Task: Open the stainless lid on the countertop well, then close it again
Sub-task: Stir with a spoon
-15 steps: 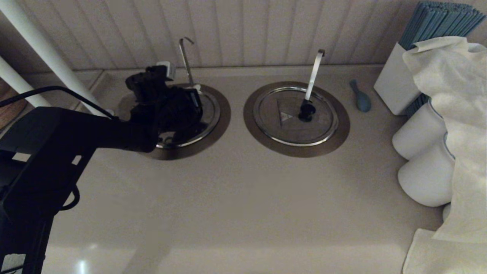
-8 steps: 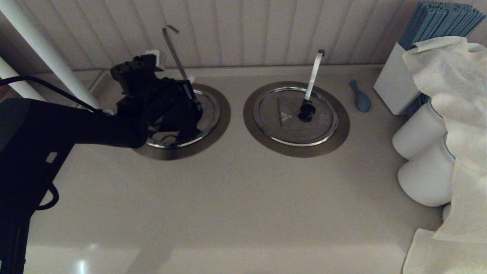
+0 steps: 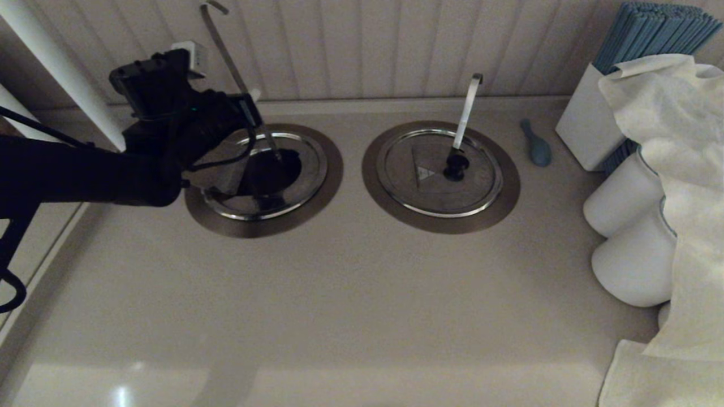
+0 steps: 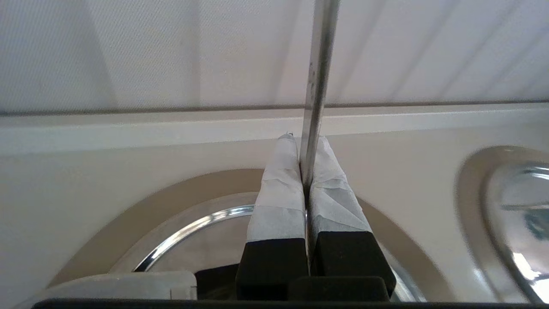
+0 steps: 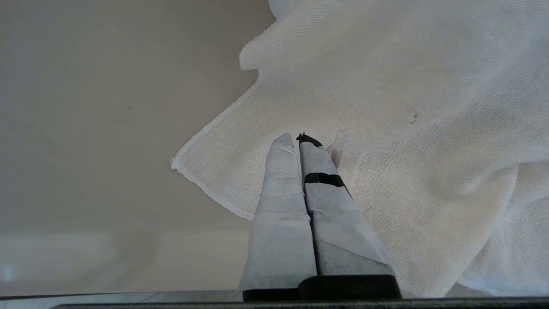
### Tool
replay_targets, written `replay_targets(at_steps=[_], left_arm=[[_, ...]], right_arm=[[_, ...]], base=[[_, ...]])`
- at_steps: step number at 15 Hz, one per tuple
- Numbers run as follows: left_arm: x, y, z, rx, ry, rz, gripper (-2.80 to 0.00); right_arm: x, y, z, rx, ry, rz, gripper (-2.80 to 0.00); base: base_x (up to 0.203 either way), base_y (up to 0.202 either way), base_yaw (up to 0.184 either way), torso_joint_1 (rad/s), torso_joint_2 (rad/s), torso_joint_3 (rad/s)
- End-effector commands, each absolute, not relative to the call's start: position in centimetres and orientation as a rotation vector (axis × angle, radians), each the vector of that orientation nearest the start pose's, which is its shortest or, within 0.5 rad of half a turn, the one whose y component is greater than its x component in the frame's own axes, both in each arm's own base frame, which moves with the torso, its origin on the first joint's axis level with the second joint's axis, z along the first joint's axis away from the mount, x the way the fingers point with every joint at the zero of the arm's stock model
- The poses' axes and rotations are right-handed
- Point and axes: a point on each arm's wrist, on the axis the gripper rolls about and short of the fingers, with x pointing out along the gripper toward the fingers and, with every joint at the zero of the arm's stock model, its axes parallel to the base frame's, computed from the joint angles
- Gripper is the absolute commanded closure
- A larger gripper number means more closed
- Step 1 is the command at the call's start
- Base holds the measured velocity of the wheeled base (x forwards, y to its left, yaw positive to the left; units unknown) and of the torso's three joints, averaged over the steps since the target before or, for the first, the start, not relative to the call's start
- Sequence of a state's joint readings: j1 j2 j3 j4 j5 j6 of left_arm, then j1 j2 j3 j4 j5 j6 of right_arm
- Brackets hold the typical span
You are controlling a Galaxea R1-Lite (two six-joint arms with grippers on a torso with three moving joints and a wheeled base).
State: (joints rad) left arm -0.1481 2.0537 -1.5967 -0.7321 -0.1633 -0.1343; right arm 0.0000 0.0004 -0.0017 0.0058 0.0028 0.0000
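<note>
The stainless lid (image 3: 308,169) lies in the left countertop well, inside the well's brownish flange (image 3: 266,227). My left gripper (image 3: 251,99) hangs above the back of the lid, shut on the slim hook-tipped handle (image 3: 223,42). The handle slants up and to the left from the lid's middle. In the left wrist view the taped fingers (image 4: 279,189) pinch that steel handle (image 4: 319,64) over the lid's shiny rim (image 4: 188,229). A dark patch (image 3: 271,169) covers the lid's centre; I cannot tell whether it is an opening or a reflection. The knob is hidden. My right gripper (image 5: 296,137) is shut and empty over a white cloth (image 5: 407,128).
The twin lid (image 3: 435,195), with a black knob and a broad pale handle (image 3: 466,107), sits to the right. Further right are a small blue utensil (image 3: 536,146), a white box (image 3: 585,124), white jars (image 3: 622,198) and draped cloth (image 3: 679,141). White poles (image 3: 62,68) stand at the back left.
My left gripper has risen and moved to the left, away from the lid's centre, carrying the slim handle up and tilting it leftward. The dark patch on the lid has come into sight.
</note>
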Motion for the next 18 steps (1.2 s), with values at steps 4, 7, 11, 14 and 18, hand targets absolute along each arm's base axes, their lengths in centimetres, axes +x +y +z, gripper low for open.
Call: replay_targets(at_steps=[4, 7, 11, 14, 18], left_arm=[[39.6, -6.1, 30.1, -0.013, -0.209, -0.310, 0.00], [38.7, -6.0, 29.9, 0.081, -0.159, -0.304, 0.00], [38.1, -6.4, 29.5, 0.099, -0.069, -0.335, 0.00], [38.0, -6.6, 28.8, 0.099, -0.001, -0.413, 0.00], [38.0, -7.0, 28.2, 0.078, 0.058, -0.498, 0.00]], right_arm=[[-2.3, 0.0, 7.5, 0.000, 0.006, 0.003, 0.00], [-2.3, 0.0, 7.5, 0.000, 0.005, 0.003, 0.00], [-2.3, 0.0, 7.5, 0.000, 0.006, 0.003, 0.00], [-2.3, 0.0, 7.5, 0.000, 0.006, 0.004, 0.00], [-2.3, 0.0, 7.5, 0.000, 0.005, 0.003, 0.00]], base=[[0.000, 0.000, 0.000, 0.000, 0.00, 0.000], [0.000, 0.000, 0.000, 0.000, 0.00, 0.000], [0.000, 0.000, 0.000, 0.000, 0.00, 0.000], [0.000, 0.000, 0.000, 0.000, 0.00, 0.000], [0.000, 0.000, 0.000, 0.000, 0.00, 0.000]])
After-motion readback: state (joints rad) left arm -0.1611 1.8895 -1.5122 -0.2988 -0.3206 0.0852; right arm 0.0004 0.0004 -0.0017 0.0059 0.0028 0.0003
